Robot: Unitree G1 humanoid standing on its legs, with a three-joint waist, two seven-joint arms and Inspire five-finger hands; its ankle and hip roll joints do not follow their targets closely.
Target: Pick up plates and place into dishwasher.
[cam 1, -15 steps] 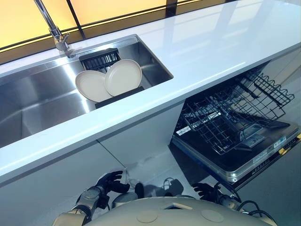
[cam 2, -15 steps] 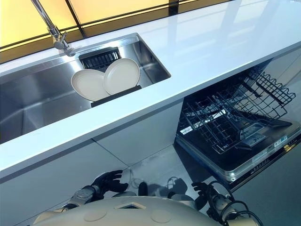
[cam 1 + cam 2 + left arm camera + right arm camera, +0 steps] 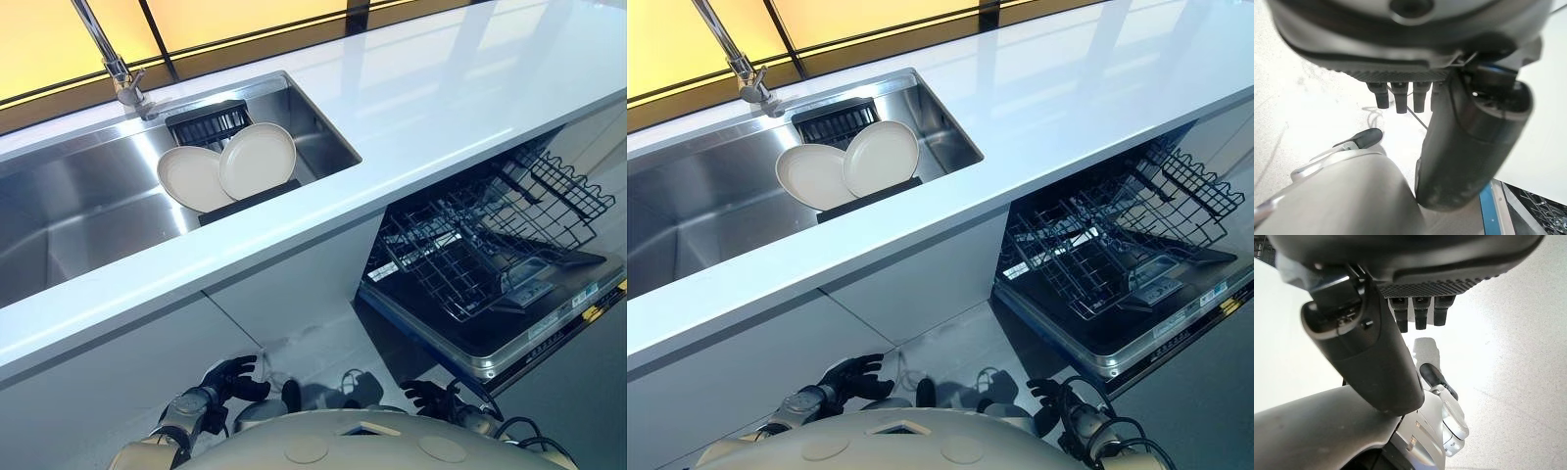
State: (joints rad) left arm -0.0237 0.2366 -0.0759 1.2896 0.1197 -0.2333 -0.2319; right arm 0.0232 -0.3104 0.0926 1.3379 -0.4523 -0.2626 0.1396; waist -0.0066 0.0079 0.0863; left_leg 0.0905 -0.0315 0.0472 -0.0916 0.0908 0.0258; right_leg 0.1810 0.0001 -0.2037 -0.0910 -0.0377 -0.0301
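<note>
Cream plates (image 3: pixel 227 168) leaning as before in the steel sink (image 3: pixel 78 211), dishwasher rack (image 3: pixel 470 245) pulled out and bare, left robot hand (image 3: pixel 230 378) and right robot hand (image 3: pixel 428 396) unmoved, low, loosely uncurled, empty: picking not begun.

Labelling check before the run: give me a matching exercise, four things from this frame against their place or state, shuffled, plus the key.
Things:
1. two round cream plates
2. black wire dishwasher rack
3. chrome tap
4. left hand

Places or states:
A. pulled out over the open door, holding no plates
B. low by the floor, fingers relaxed, holding nothing
C. behind the steel sink
D. standing on edge in the sink, overlapping

Pairs: 1-D, 2-A, 3-C, 4-B
</note>
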